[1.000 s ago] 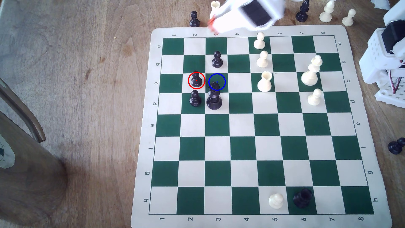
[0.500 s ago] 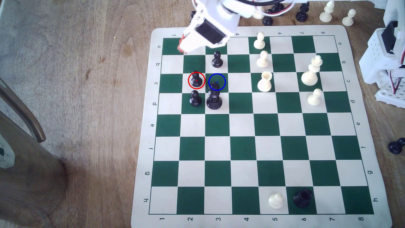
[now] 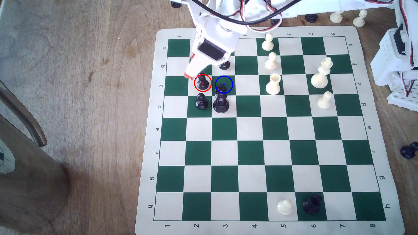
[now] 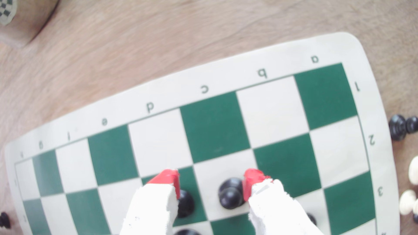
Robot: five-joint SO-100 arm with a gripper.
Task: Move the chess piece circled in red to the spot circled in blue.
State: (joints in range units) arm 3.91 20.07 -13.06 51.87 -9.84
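I've swung my white, red-tipped gripper [image 3: 189,76] down from the board's far edge; its spread jaws now flank the glossy black ringed pawn [image 3: 202,82].

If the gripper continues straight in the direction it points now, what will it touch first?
Probably the black pawn circled in red: the open gripper points down at it, with the pawn close beside one red fingertip. Height above it is unclear.
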